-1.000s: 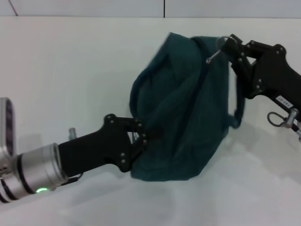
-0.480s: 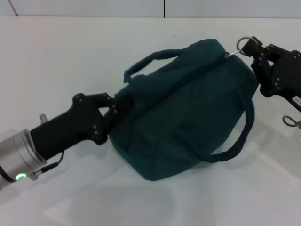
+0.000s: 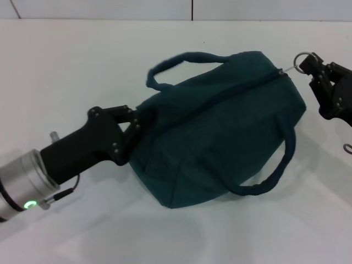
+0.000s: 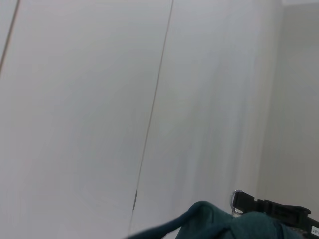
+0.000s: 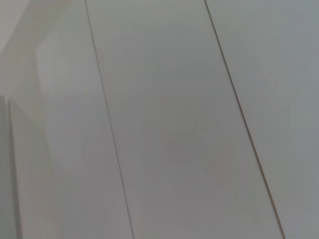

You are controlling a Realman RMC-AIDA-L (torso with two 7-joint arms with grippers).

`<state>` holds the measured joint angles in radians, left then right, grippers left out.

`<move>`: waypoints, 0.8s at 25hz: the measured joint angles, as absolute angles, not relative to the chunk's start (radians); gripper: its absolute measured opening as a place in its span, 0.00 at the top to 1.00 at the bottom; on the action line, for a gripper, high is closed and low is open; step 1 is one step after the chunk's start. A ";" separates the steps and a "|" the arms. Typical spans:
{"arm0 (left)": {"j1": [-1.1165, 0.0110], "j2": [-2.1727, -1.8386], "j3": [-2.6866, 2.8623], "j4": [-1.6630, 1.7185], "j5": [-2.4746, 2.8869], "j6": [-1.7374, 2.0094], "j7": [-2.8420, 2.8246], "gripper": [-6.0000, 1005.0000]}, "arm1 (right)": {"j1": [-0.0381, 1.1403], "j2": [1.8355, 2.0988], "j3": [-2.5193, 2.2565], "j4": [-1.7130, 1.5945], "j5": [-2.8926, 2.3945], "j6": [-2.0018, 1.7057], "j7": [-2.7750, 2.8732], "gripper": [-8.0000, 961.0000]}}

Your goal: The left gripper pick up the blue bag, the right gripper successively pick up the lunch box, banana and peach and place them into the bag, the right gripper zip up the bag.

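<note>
The left claw (image 3: 133,122) is clamped on the near left end of the blue bag (image 3: 220,126), its black fingers pinching the fabric at that corner. Behind it the black wrist and silver arm segment run toward the lower left of the head view, a green light glowing on the silver part.

The right claw (image 3: 314,65) sits at the bag's opposite, far right end, closed on the metal zipper ring (image 3: 301,60), which shows just at its tip. A short link joins the ring to the end of the zipper line (image 3: 231,93), which runs along the top of the bag from one end to the other and looks closed.

The bag is stretched between the two claws, lying at a slant over the white counter (image 3: 82,66) with its underside near or on the surface. One handle (image 3: 176,61) arches up on the far side; the other handle (image 3: 278,170) loops down on the near right side.

In the left wrist view, the bag's top (image 4: 224,224) and the right claw (image 4: 271,209) appear against a pale wall. The right wrist view shows only pale panels.
</note>
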<state>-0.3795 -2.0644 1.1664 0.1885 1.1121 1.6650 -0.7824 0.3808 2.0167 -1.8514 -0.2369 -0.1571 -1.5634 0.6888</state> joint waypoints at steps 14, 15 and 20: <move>-0.328 -2.082 1.165 0.196 0.974 1.707 -0.769 0.80 | 0.389 2.019 -1.851 -0.236 -0.156 -1.581 0.689 0.92; -0.328 -2.082 1.165 0.196 0.974 1.707 -0.769 0.76 | 0.389 2.019 -1.851 -0.236 -0.156 -1.578 0.689 0.92; -0.399 -2.029 1.168 0.338 1.006 1.682 -1.067 0.57 | 0.395 2.022 -1.852 -0.236 -0.163 -1.567 0.684 0.92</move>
